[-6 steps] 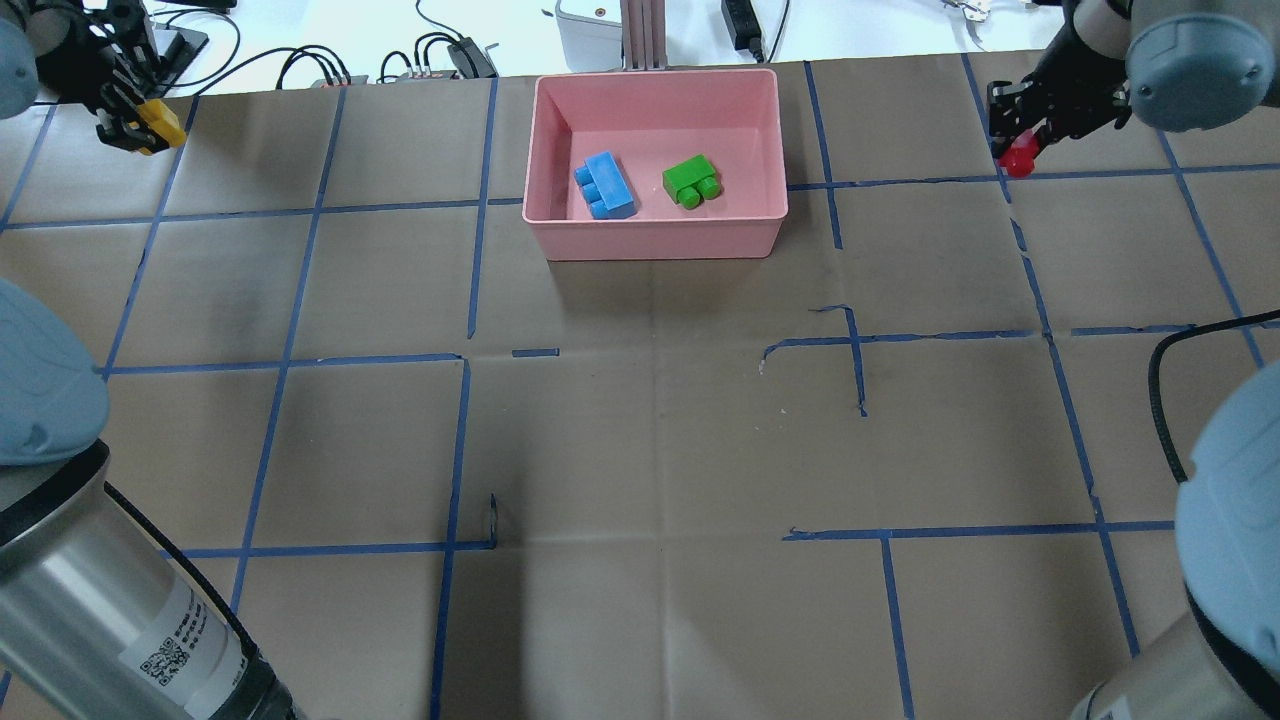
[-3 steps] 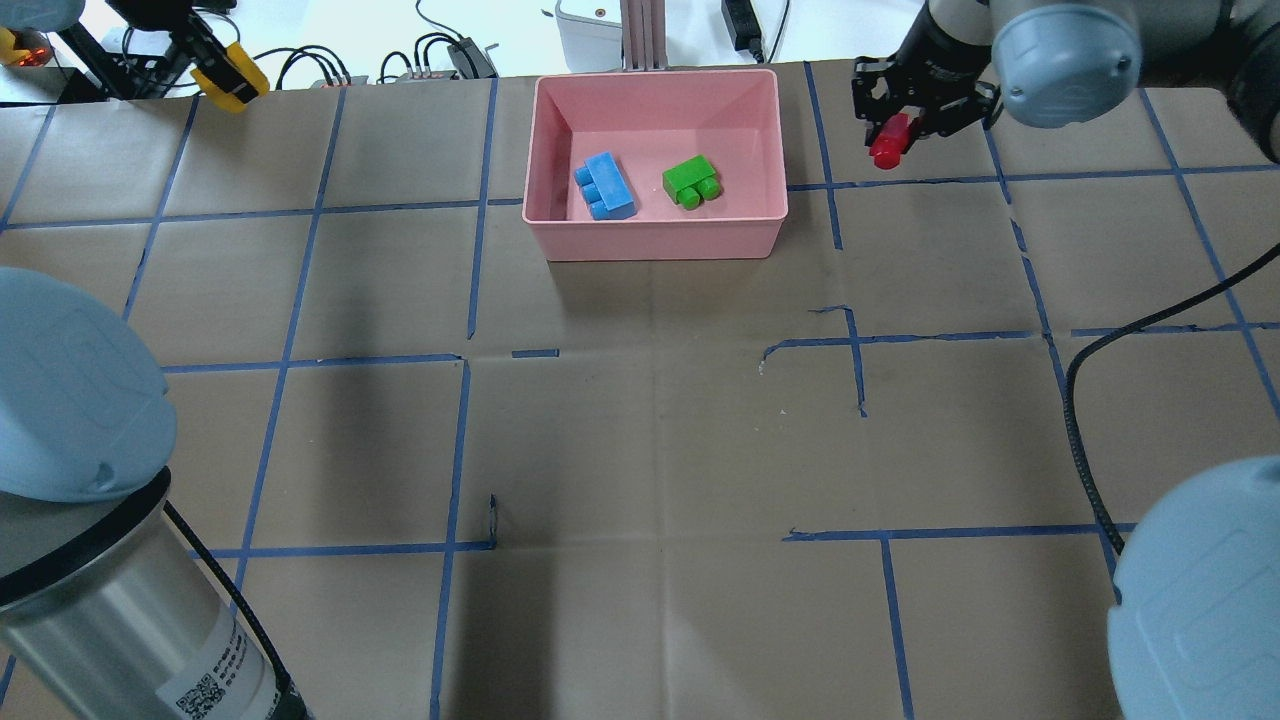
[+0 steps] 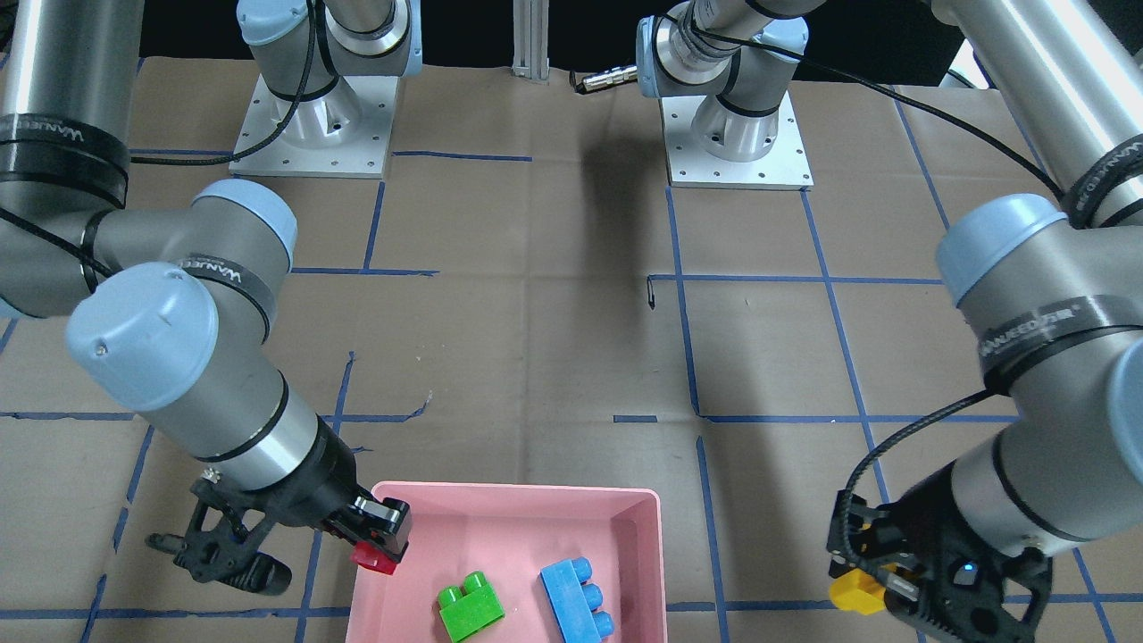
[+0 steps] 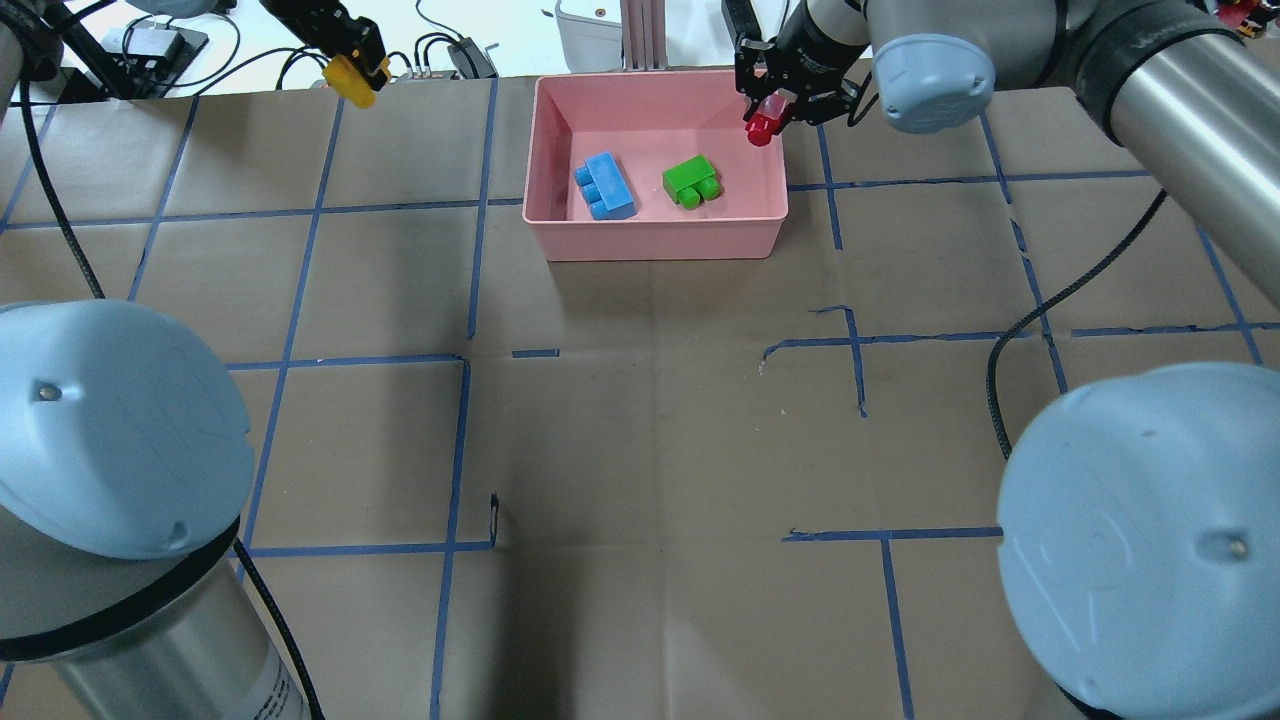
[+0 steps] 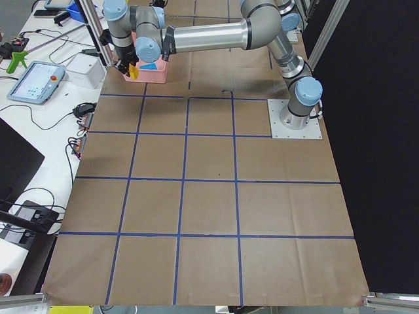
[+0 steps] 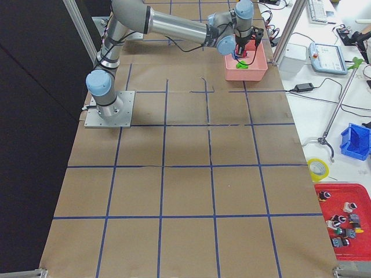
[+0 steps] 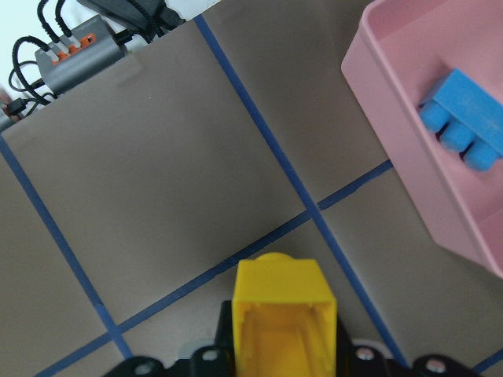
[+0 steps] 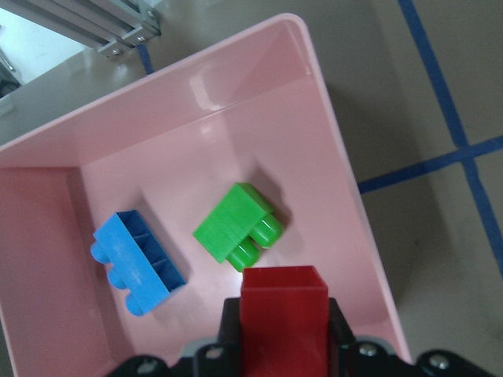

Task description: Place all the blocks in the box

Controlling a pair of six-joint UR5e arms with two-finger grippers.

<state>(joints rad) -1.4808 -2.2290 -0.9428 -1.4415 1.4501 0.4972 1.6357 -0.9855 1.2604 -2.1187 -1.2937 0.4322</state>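
Right hand: closed on the red brick, fingers pinching its sides. In the right wrist view the brick's hollow underside faces the camera, so the studs point away from the wrist.

Key relation: the red brick hangs over the box at its right wall, toward the far right corner. The overhead view puts it just inside the rim; the front-facing view puts it almost on the wall line. Margin looks thin. The open floor of the box lies to the robot's left of this hand. My read is that a small move inward would be wise before letting go, or the brick may clip the rim and fall onto the counter.

In the box already: blue brick and green brick, lying apart on the floor. The blue one's long axis runs roughly near-to-far, a little slanted. The green one is nearest to the red brick's drop spot.

Left hand: closed on the yellow brick, raised above the counter, well apart from the box on its left side. The box lies to the robot's right of it.

The right hand is the nearer of the two, so the red brick likely goes in first.
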